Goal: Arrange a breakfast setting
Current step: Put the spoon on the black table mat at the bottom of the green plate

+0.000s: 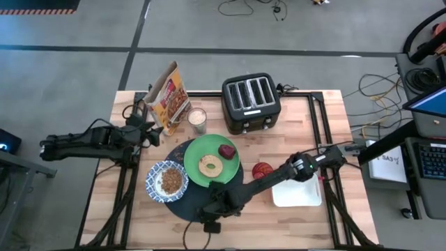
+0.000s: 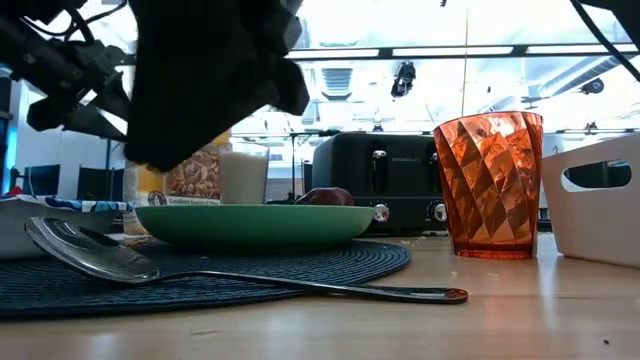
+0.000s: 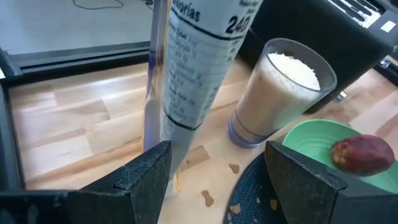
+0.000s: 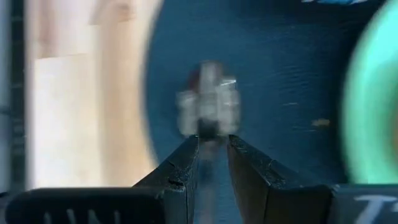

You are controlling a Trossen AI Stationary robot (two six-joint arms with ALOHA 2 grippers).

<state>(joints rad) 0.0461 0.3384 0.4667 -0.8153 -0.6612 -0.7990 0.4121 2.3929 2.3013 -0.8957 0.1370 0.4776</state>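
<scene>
Right gripper sits low over the 6 o'clock edge of the round dark placemat. Its fingers are nearly closed, with a narrow gap; the blurred metal spoon lies just past the tips, not gripped. In the low view the spoon rests on the mat, its handle running off onto the bench.

Green plate holds the bagel and dark red fruit. Patterned bowl at the plate's 8 o'clock; red cup at 3 o'clock.

Left gripper waits with fingers spread beside the cereal bag.
</scene>
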